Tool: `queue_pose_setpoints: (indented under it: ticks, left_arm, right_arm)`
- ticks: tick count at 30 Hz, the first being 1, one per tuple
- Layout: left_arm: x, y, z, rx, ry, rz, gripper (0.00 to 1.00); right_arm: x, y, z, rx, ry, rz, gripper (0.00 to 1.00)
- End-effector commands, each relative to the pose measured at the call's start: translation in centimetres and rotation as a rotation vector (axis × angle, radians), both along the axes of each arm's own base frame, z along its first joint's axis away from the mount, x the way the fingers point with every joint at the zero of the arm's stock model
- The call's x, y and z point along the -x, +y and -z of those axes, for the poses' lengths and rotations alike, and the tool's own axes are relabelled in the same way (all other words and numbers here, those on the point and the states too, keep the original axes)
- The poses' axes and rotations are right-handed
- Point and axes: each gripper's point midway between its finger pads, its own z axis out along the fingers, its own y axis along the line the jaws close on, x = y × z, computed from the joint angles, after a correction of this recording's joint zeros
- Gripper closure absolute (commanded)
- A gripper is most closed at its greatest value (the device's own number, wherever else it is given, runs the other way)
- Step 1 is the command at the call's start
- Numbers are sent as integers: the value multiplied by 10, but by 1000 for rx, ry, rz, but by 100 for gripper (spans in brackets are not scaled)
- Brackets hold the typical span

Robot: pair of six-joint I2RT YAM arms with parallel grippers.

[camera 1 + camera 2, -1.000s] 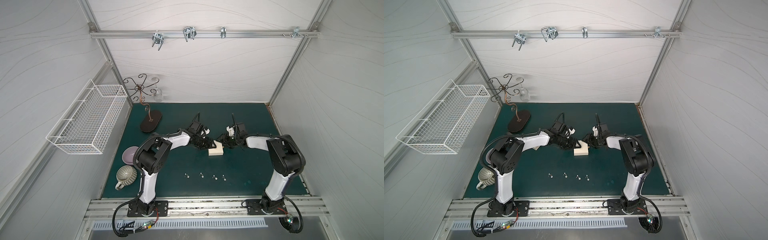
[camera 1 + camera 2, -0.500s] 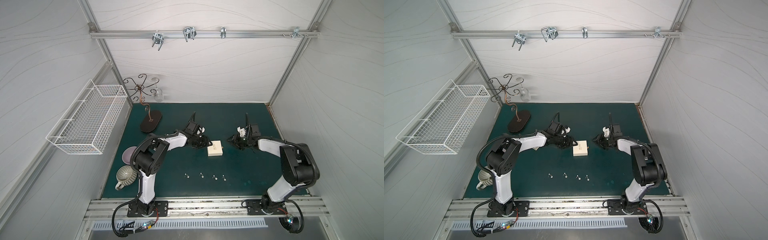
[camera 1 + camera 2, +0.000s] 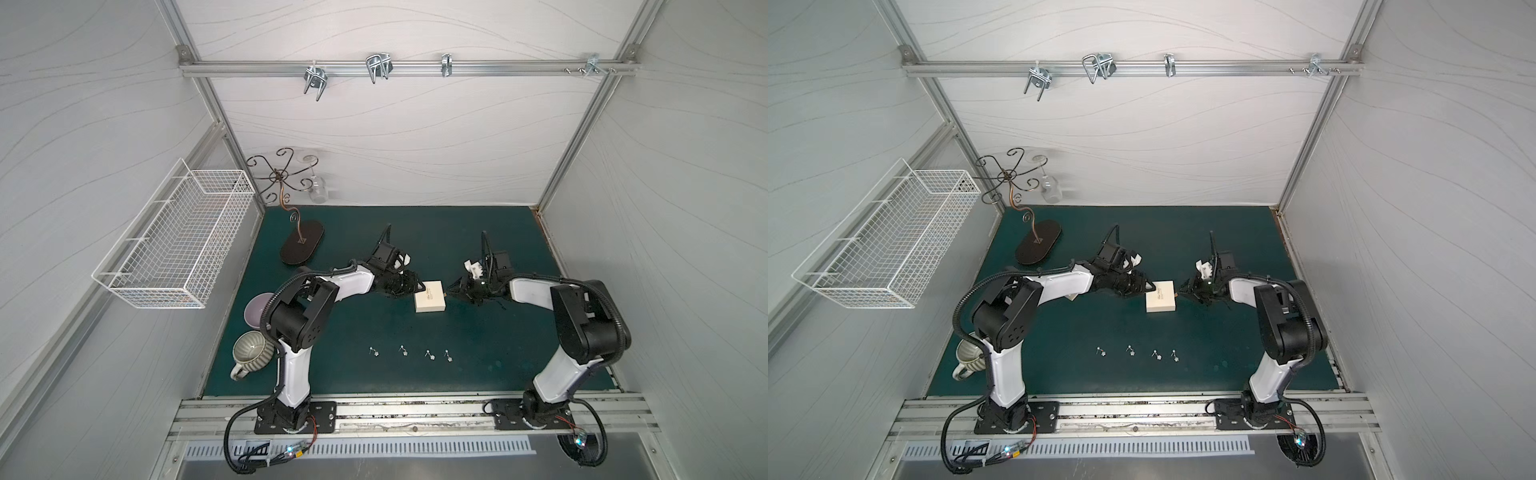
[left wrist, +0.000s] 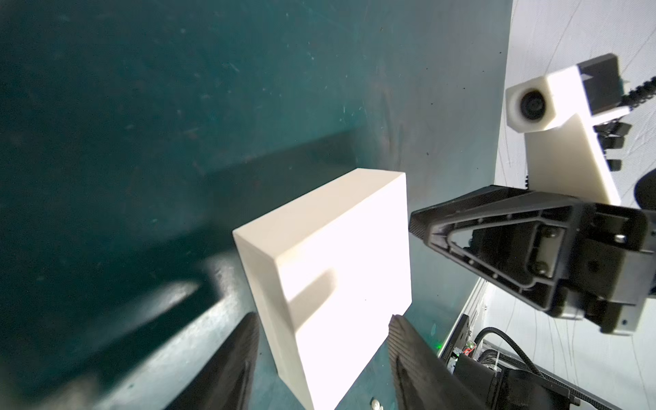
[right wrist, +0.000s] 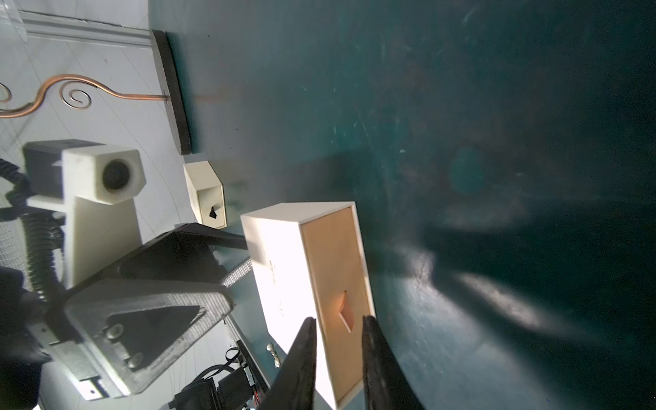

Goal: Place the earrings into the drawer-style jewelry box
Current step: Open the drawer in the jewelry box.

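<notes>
I am bringing both arms back onto the box (image 3: 430, 296), which is sitting mid-mat just where it was a second ago. The right gripper (image 3: 452, 292), having backed well off half a second ago, is returning to the drawer (image 5: 333, 262) end, its jaws narrowing around the pull tab (image 5: 345, 312) but still showing a gap on each side. The left gripper (image 3: 419, 286) is straddling the opposite end; I cannot tell whether its jaws are pressing. The four earrings (image 3: 430, 354) are lying untouched in their row on the mat (image 3: 519, 357), well apart from the box. In my judgement, I am setting up the drawer pull; nothing is stowed yet.
</notes>
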Motion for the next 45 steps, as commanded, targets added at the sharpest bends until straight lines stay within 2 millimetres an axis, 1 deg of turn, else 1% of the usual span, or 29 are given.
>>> queue_pose_setpoints:
  ticks: [1, 6, 12, 16, 20, 25, 30, 35, 39, 42, 45]
  left_arm:
    - [-10, -9, -12, 41, -33, 9, 39]
    - [-9, -11, -12, 46, -30, 13, 40]
    - [-8, -11, -10, 52, -24, 15, 41]
    - [-6, -11, -9, 52, -22, 14, 41]
    - [-4, -10, -8, 51, -19, 16, 42]
    - [-2, -8, -7, 45, -21, 16, 42]
    - [-1, -2, -4, 20, -28, 2, 43]
    - [-3, 7, 0, -36, -39, -24, 48]
    - [-3, 11, 1, -55, -46, -35, 53]
    - [-3, 13, 2, -56, -45, -39, 62]
    - [-1, 12, 2, -55, -43, -37, 62]
  right_arm:
    - [4, 6, 3, -1, 9, -31, 77]
    - [3, 9, 9, 6, 14, -37, 81]
    - [4, 15, 14, -2, 16, -48, 84]
    - [3, 22, 13, -27, 9, -61, 87]
    - [3, 28, 7, -42, -18, -84, 91]
    - [3, 32, 6, -39, -34, -104, 100]
    - [3, 33, 7, -13, -49, -113, 100]
    - [1, 33, 7, 37, -72, -123, 100]
    - [-1, 32, 7, 68, -87, -120, 100]
    - [-2, 30, 7, 85, -93, -116, 100]
    - [-1, 28, 8, 102, -96, -115, 100]
